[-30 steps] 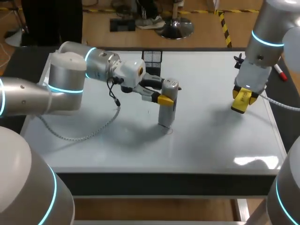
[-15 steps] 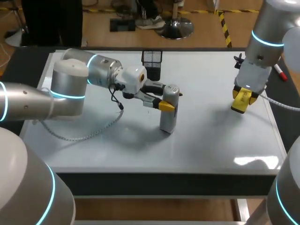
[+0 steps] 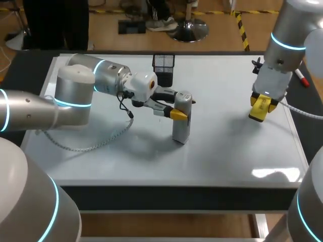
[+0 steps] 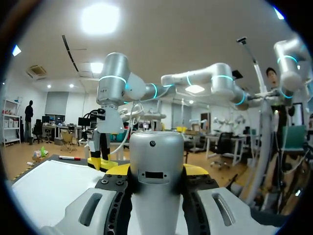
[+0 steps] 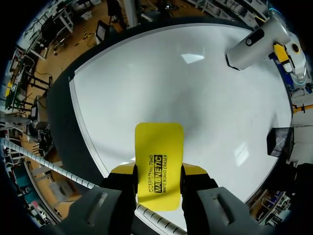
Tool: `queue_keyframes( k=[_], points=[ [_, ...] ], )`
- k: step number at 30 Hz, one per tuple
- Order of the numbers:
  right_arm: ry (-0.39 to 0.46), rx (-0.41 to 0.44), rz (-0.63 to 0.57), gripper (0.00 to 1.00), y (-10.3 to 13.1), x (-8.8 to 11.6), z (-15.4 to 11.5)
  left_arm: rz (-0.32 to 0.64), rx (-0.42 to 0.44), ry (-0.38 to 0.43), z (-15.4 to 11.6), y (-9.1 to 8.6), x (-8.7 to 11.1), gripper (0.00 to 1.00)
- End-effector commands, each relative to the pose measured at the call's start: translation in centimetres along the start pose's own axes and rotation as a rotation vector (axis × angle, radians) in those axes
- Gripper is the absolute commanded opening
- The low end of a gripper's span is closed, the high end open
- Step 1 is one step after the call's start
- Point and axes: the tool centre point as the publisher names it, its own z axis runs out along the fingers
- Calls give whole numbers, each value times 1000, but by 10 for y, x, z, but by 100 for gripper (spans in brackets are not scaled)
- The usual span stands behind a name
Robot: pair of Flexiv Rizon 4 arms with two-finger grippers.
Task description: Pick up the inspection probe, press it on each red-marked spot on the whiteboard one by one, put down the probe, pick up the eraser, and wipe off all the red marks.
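A: Two claws, both full?
B: Yes: left gripper (image 3: 178, 113) pinches the upright probe (image 3: 180, 132), foot on the whiteboard's (image 3: 227, 151) middle; right gripper (image 3: 260, 109) pinches the eraser (image 3: 257, 114) above its right side
A: Step?
B: Pressing spots, likely; red marks unclear, so lift and find the next

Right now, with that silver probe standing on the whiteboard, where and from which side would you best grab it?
Its upper body, from the side. The probe stands upright on the whiteboard and has flat sides, so a level pinch on opposite flanks should hold it steady. The left end effector grips it just so.
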Motion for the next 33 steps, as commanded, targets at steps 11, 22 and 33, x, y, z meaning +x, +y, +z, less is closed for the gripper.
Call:
queue_keyframes(
  k=[11,22,33],
  points=[
    [2,2,-2,0,-1,0,0,7,-18,1,-1,2,1,0],
    [2,2,-2,0,-1,0,0,7,15,45,0,-14,1,0],
    [2,2,-2,0,-1,0,0,26,3,99,-17,-37,-4,0]
  ],
)
